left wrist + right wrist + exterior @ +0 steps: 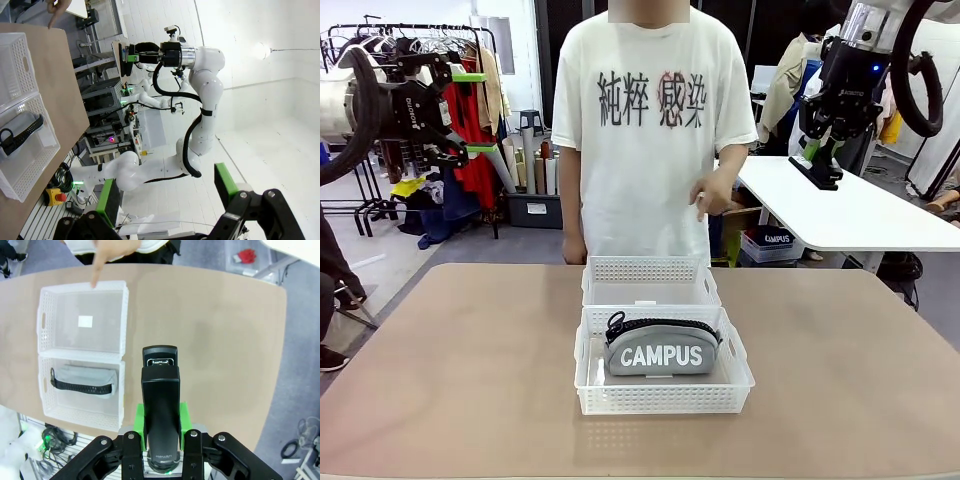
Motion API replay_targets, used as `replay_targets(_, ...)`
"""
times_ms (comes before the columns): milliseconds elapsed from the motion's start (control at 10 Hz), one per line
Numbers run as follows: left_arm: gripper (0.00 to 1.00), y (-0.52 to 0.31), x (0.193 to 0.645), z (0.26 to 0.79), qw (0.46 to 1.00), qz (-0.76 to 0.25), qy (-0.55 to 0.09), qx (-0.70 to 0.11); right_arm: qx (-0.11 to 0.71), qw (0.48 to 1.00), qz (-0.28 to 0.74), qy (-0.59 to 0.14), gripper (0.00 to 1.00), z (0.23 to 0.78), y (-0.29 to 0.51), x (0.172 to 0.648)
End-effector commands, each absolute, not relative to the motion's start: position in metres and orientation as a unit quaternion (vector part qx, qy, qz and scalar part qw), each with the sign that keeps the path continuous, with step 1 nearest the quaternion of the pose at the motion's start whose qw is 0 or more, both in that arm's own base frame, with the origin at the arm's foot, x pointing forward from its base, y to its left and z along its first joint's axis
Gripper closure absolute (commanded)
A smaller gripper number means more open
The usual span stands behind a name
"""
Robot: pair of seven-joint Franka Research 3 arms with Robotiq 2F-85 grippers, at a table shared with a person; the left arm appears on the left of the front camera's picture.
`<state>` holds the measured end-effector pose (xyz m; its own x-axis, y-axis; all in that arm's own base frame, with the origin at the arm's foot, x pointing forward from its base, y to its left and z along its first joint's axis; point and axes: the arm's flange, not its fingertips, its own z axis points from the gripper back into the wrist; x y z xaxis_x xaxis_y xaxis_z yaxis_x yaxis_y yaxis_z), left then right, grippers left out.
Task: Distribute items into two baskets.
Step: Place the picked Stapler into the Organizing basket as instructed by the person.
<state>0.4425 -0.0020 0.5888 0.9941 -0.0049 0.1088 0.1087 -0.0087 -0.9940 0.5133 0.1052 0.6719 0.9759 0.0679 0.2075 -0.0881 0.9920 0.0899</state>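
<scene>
The right gripper point(160, 427) is seen clamped on the black stapler point(160, 405), which is held lengthwise between the green pads point(142, 416) and projects forward, high above the brown table point(210, 335). In the front view the same right gripper point(817, 160) is raised at the upper right, well above and to the right of the baskets, with the stapler point(815, 172) in its grasp. The left gripper point(470, 112) is held up at the upper left, its jaws spread wide with nothing between them; in its own wrist view the two green-tipped fingers point(107, 200) stand well apart.

On the table, two white baskets are set touching, one behind the other. The near basket point(660, 398) contains the grey pouch point(660, 350), marked "CAMPUS", with its black zipper on top. The far basket point(650, 270) holds nothing but a small white label point(86, 321) on its floor. A person's hand point(107, 252) is pointed with one finger at the far basket's rim.
</scene>
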Motion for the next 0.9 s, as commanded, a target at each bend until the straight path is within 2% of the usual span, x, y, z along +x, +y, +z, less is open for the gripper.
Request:
replay_targets(0,0.00,-0.0016,0.4418,0.5898,0.702,-0.042,-0.036,-0.710,0.050,0.992,0.039,-0.105,1.00,0.6754,0.1051,0.5108)
replay_targets(800,0.00,-0.0016,0.4418,0.5898,0.702,-0.042,-0.036,-0.710,0.050,0.992,0.039,-0.105,1.00,0.6754,0.1051,0.5108)
